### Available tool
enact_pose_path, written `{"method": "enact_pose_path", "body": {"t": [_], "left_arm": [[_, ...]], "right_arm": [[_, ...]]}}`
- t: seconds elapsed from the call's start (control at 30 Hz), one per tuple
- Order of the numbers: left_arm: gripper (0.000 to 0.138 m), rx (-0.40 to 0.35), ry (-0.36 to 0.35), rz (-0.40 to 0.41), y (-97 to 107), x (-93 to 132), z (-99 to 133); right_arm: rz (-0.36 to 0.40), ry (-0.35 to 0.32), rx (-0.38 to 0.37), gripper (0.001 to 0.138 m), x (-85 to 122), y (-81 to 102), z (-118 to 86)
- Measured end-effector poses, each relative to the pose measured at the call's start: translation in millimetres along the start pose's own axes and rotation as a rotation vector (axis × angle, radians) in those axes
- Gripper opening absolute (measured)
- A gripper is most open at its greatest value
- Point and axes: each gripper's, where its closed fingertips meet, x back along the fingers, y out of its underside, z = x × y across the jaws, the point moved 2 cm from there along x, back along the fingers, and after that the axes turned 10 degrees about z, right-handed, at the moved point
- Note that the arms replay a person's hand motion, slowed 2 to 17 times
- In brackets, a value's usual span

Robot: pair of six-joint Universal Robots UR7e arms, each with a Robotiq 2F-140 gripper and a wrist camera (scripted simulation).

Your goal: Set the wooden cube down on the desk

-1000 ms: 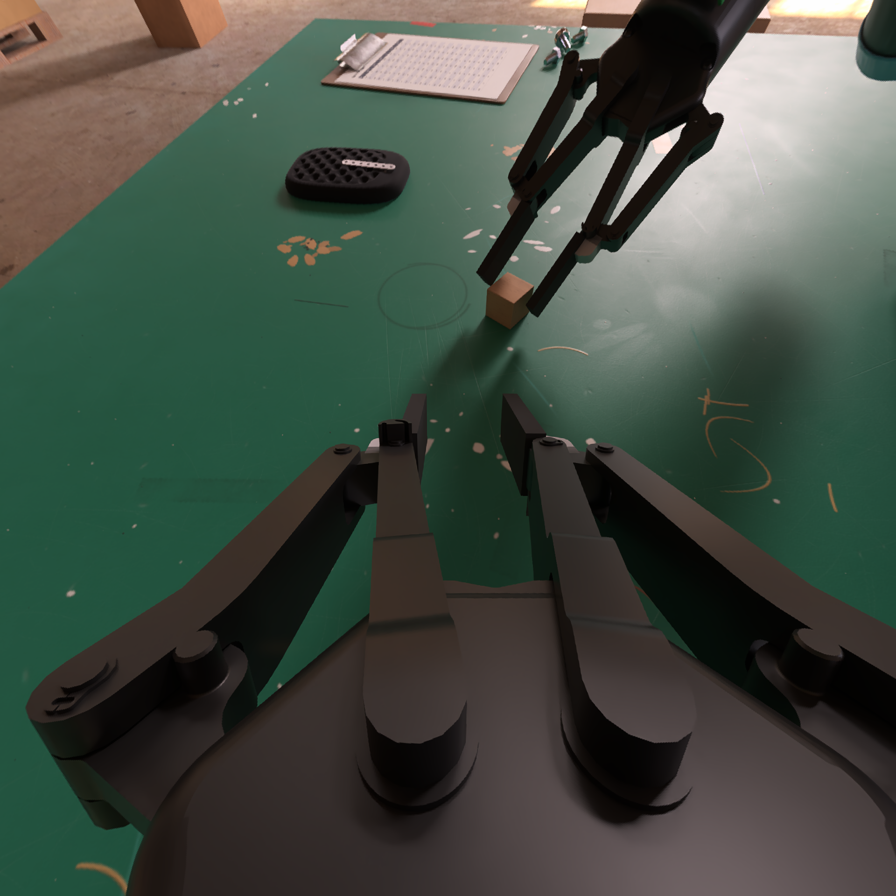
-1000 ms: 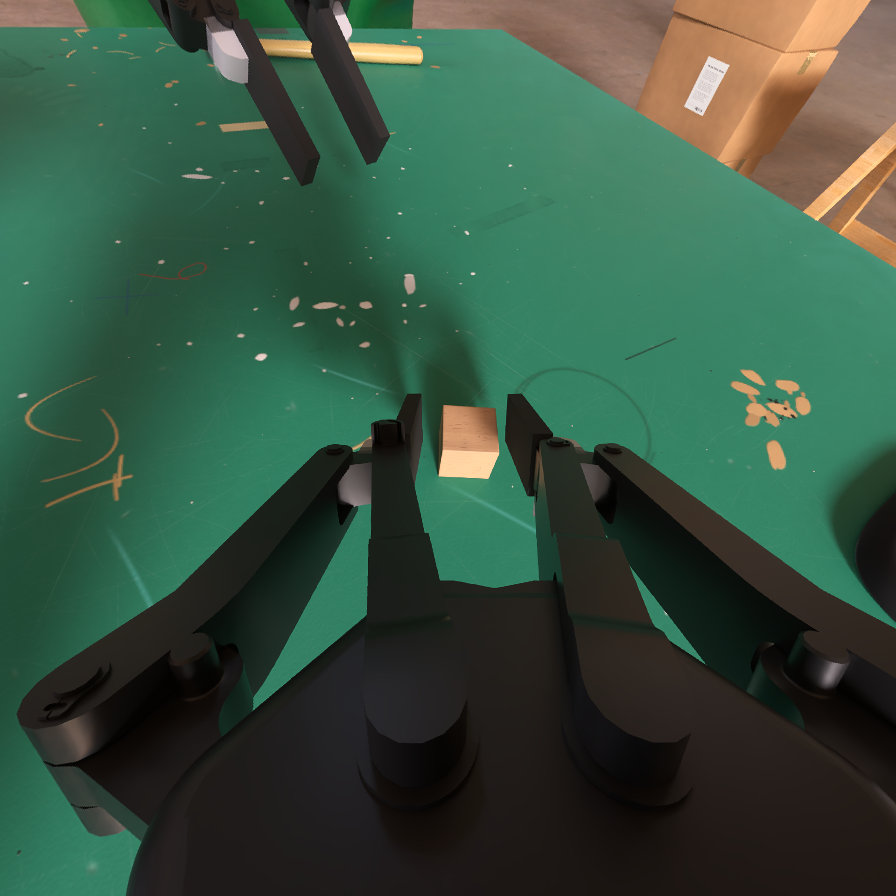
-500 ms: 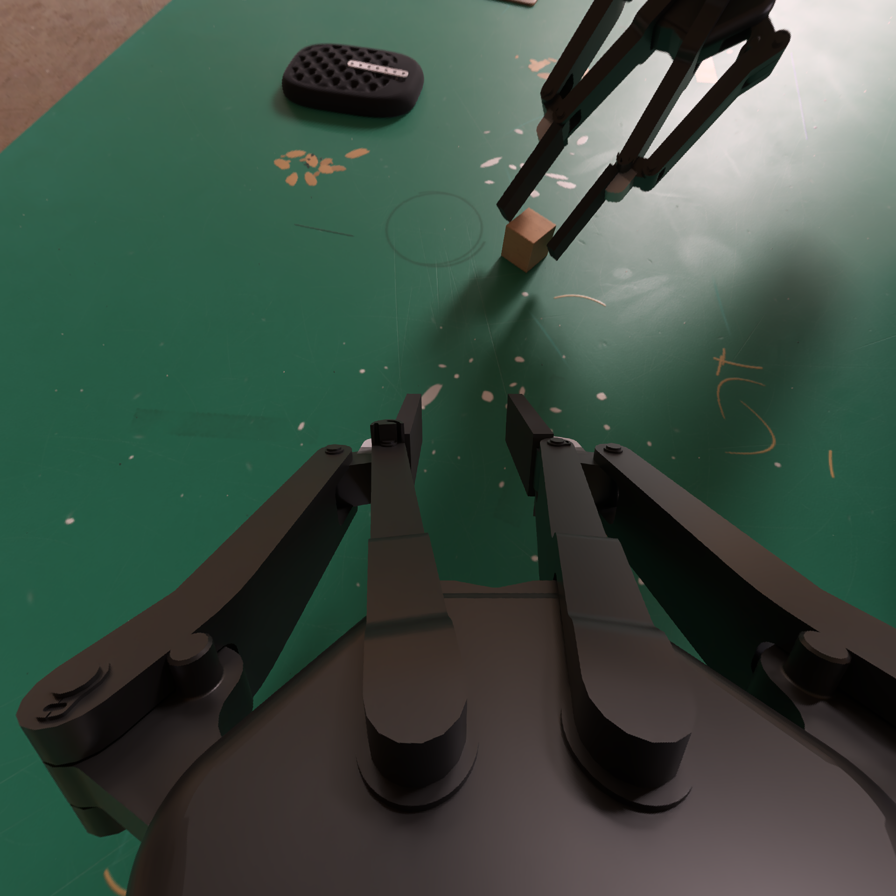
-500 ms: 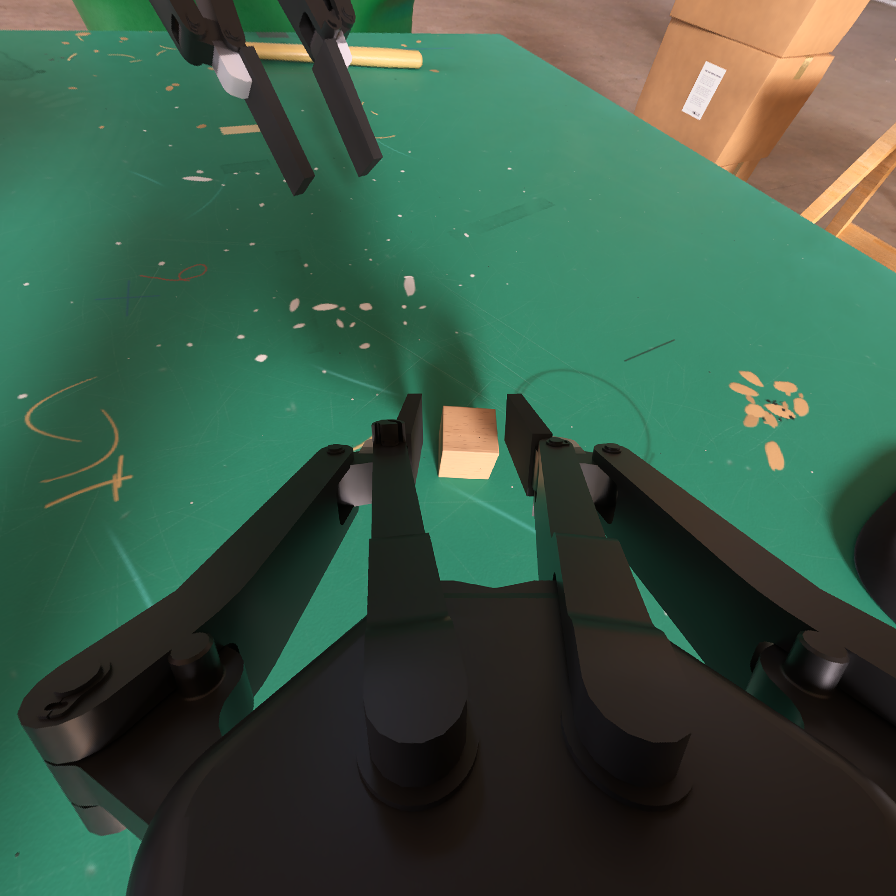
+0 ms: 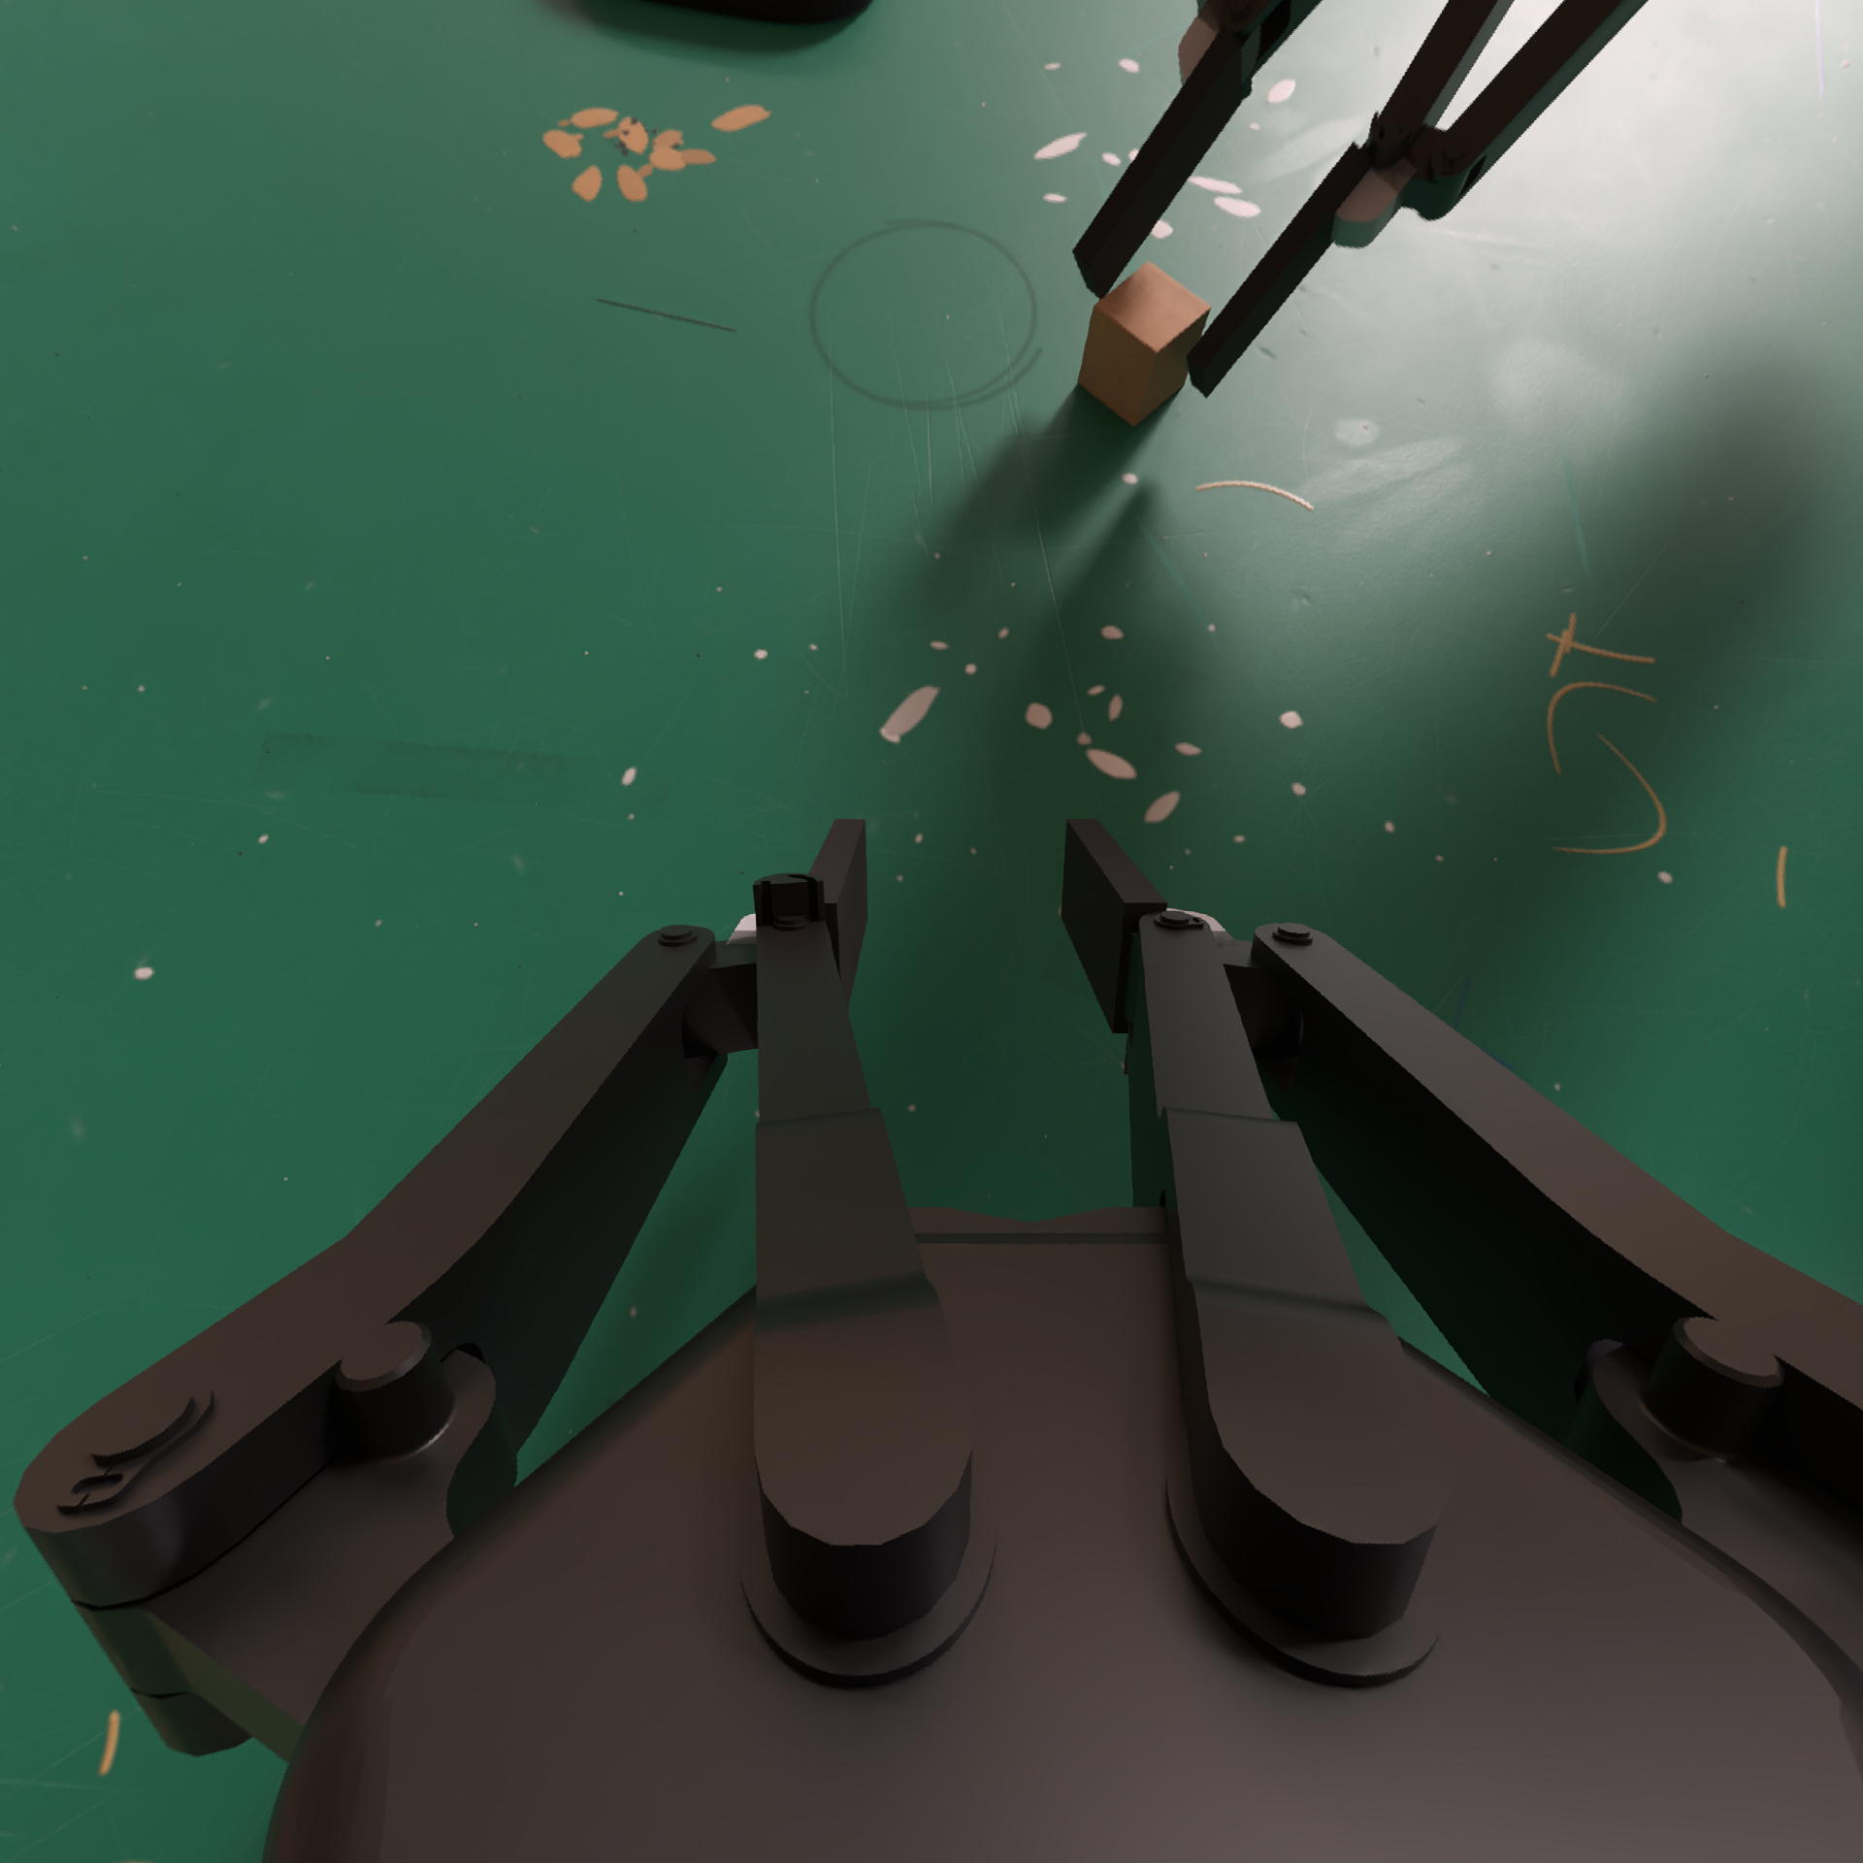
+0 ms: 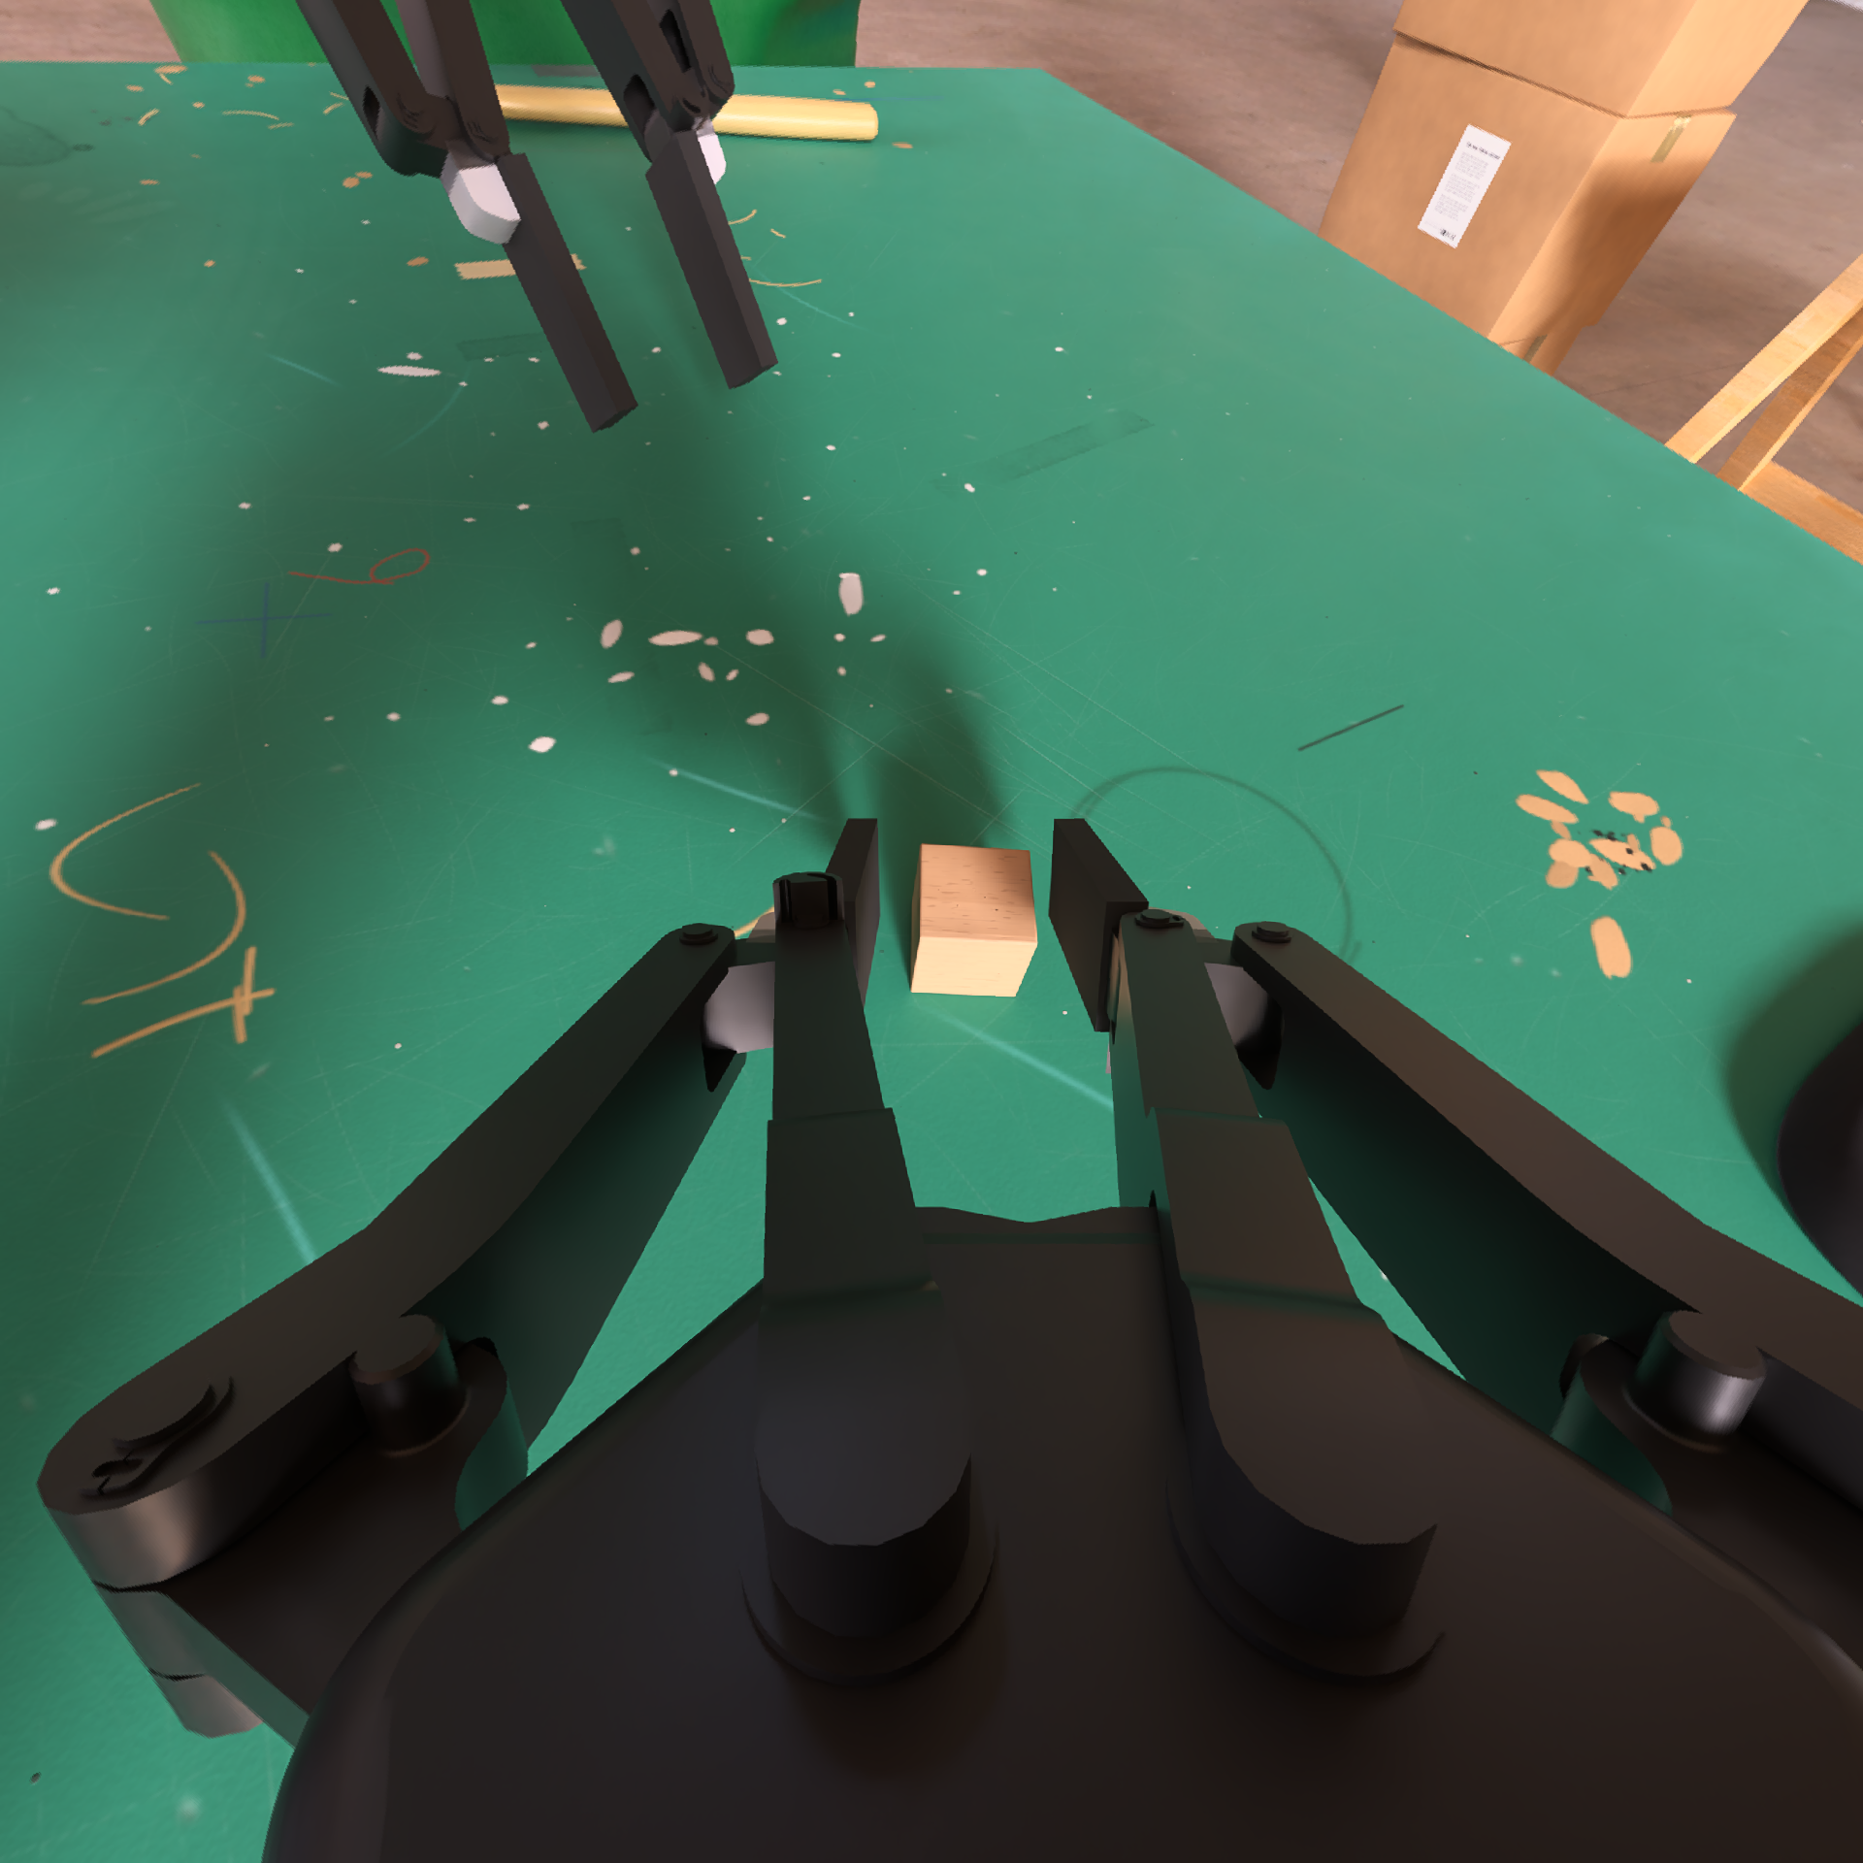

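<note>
The small wooden cube (image 6: pixel 974 917) rests on the green desk (image 6: pixel 1210 524). It lies between the two fingertips of my right gripper (image 6: pixel 963 887), with a narrow gap on each side. The right gripper is open and does not touch the cube. In the left wrist view the cube (image 5: pixel 1144 338) shows far ahead, with the right gripper (image 5: pixel 1144 323) straddling it from above. My left gripper (image 5: pixel 963 887) is open and empty, hovering above the desk well short of the cube. It also shows in the right wrist view (image 6: pixel 680 398), at the far side.
A yellow wooden rod (image 6: pixel 696 111) lies at the desk's far edge. A black object (image 6: pixel 1830 1139) sits at the right border. Cardboard boxes (image 6: pixel 1553 151) and a wooden frame (image 6: pixel 1784 403) stand on the floor beyond the desk's right edge. A drawn circle (image 5: pixel 922 313) lies beside the cube.
My left gripper has tilted down and come nearer the cube's side of the desk; the clipboard has slid out of its view, and the black pad nearly so. The right gripper and cube have not moved.
</note>
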Motion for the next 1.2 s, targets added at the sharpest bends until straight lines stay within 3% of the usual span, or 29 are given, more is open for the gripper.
{"method": "enact_pose_path", "body": {"t": [0.3,1.2], "left_arm": [[0.056,0.002,-0.001,-0.035,9.3,1.0,-2.0],[0.066,0.050,-0.024,0.005,10.0,6.0,-9.8]], "right_arm": [[0.000,0.001,0.000,0.046,0.0,-0.1,0.2],[0.008,0.003,-0.002,0.045,0.6,-0.8,0.6]]}}
